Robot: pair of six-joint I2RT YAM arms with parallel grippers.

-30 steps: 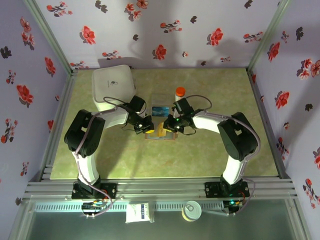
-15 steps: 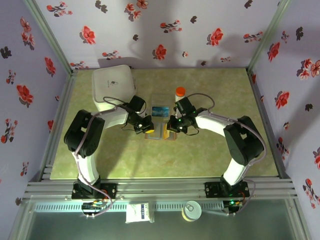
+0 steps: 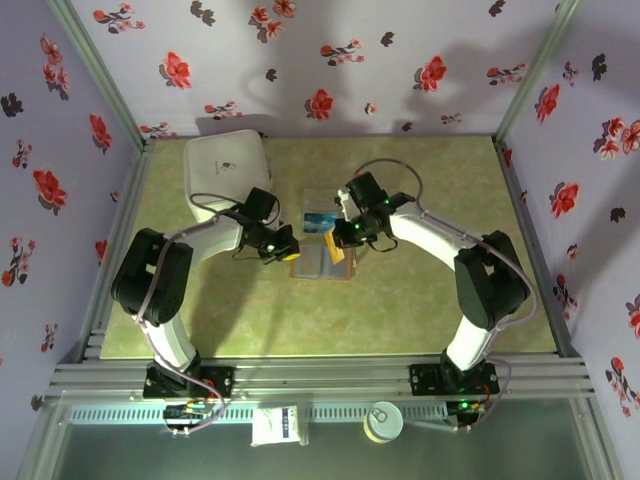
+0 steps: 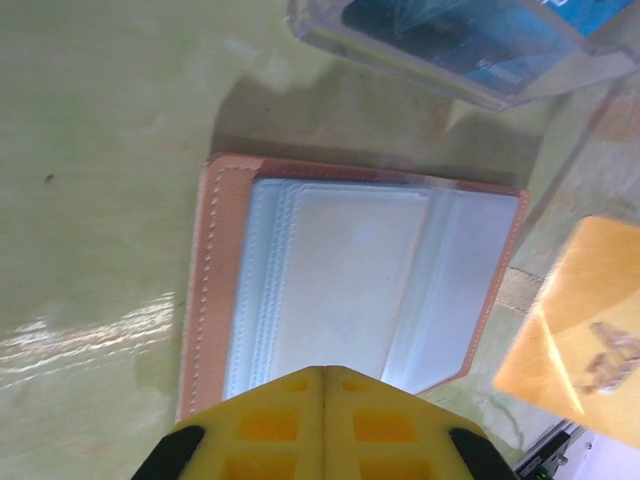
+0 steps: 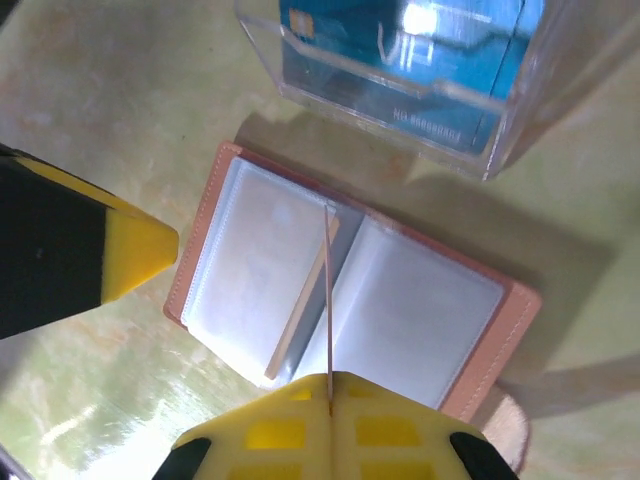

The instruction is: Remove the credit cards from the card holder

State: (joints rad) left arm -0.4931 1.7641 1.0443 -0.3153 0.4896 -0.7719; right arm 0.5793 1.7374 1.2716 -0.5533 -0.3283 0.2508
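Observation:
The card holder (image 3: pixel 316 263) lies open on the table, brown rim around pale clear sleeves (image 4: pixel 340 290). My left gripper (image 4: pixel 322 372) is shut with nothing between its fingers, its tip over the holder's left panel edge (image 3: pixel 290 253). A tan-gold credit card (image 5: pixel 328 290), seen edge-on and lifted above the holder's fold (image 5: pixel 350 300), has my right gripper (image 5: pixel 330 380) shut on it. In the left wrist view that card (image 4: pixel 590 330) hangs at the right, clear of the holder. Teal-blue credit cards (image 5: pixel 400 50) stand in the clear plastic box (image 3: pixel 320 213) just behind the holder.
A large white square container (image 3: pixel 228 170) sits at the back left, close to the left arm. The clear box's wall (image 4: pixel 440 70) stands a short way beyond the holder's far edge. Green tabletop (image 3: pixel 430 310) spreads to the front and right.
My right gripper has closed on the tan-gold card and drawn it up and back out of the holder. The left gripper has stayed shut at the holder's left edge.

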